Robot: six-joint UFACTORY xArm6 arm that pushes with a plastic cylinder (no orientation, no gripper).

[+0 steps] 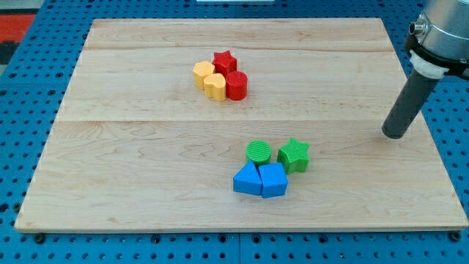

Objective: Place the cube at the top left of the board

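judging by where things lie, you have the whole job ahead: the blue cube (pixel 272 180) sits low and right of centre among the other blocks, far from the board (pixel 132 44)'s top left, while my tip (pixel 393 135), holding nothing, waits near the right edge.

Blue cube (pixel 273 181) beside blue triangle (pixel 248 180)

My tip (pixel 395 134) right of blue cube (pixel 273 181)
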